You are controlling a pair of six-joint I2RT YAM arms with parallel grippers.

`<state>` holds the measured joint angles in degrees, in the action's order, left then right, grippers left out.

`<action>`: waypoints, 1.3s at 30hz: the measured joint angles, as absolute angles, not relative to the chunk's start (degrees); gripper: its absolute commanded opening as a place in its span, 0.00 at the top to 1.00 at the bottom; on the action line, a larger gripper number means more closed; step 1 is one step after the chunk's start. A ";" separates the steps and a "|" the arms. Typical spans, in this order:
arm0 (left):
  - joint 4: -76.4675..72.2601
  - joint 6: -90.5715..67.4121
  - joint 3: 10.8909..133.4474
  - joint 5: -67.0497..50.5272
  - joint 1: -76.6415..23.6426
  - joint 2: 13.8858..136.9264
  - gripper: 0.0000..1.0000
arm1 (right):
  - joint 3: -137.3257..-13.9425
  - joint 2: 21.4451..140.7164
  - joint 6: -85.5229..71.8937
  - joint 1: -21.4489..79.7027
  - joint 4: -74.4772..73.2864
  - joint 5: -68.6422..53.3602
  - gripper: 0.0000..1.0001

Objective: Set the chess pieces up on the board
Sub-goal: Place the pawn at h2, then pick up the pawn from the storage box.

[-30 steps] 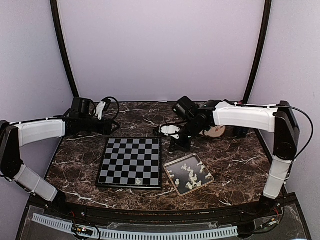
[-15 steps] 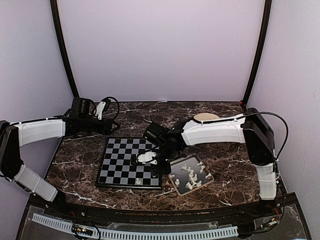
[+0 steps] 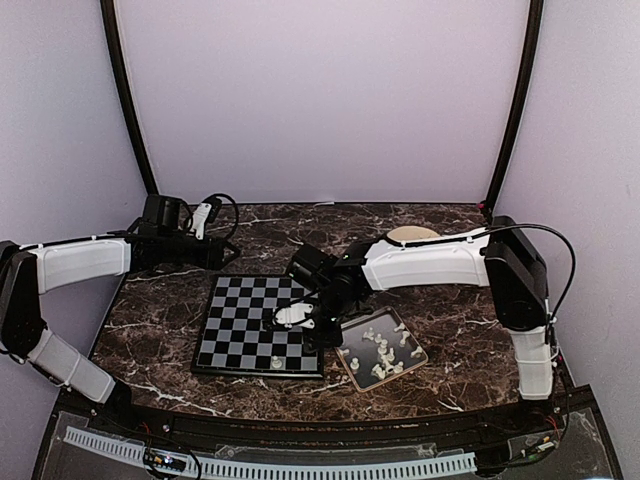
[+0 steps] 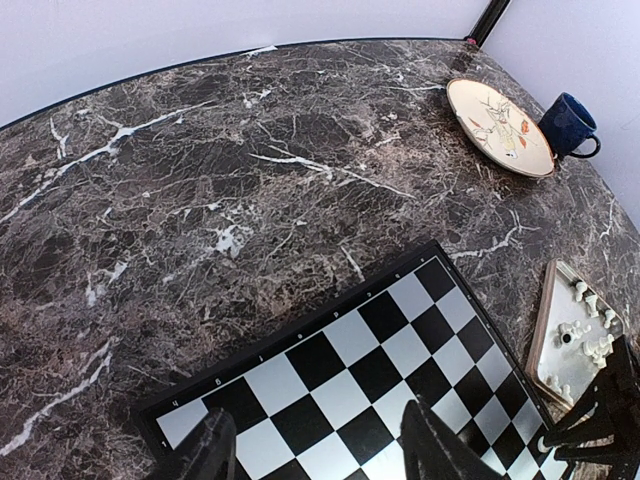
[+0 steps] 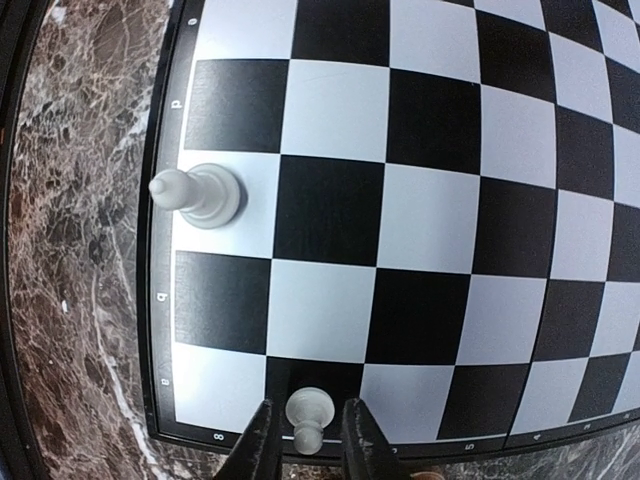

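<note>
One second back, had the right gripper [image 3: 300, 318] up near the plate [image 3: 405, 235], off the board [image 3: 235, 320]; half a second back, already swung out over the board's right edge, and barely stirred from there since. Reads as transit finished and set-down done, release under way. Jaws easing open around a pawn [image 5: 308, 420], a finger close at each side, already letting go; pawn set on a dark square in the outermost row, hard by the border. Only one other piece [image 5: 197, 193] standing on the board, on a light square of the near edge, well apart from the pawn, so no crowding at the drop. Leaves nearly the whole set to go: a heap of pieces [image 3: 380, 345] lying in the tray [image 3: 344, 362] just beside the board's right side. Worth watching on the way back: right forearm stretched across above the tray's far corner, and loose pieces lying close together there, likely awkward to single out. Left gripper [image 4: 318, 440] idle just beyond the board's far left corner, jaws wide apart and empty, out of the path. Mug [image 4: 568, 123] next to the plate at the far right, well clear of everything.
</note>
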<state>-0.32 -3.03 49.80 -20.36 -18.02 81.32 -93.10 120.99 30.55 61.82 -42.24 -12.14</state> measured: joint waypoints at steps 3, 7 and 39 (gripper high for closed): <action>-0.32 -3.03 49.80 -20.36 -18.02 81.32 0.41 | -93.10 120.99 30.11 61.82 -42.24 -11.88 0.71; -0.32 -3.03 49.80 -20.36 -18.02 81.32 0.41 | -93.12 120.97 30.06 61.82 -42.28 -11.79 0.71; -0.30 -3.20 50.48 -20.73 -18.02 81.32 0.41 | -67.96 102.65 30.13 46.81 -39.03 -10.17 0.79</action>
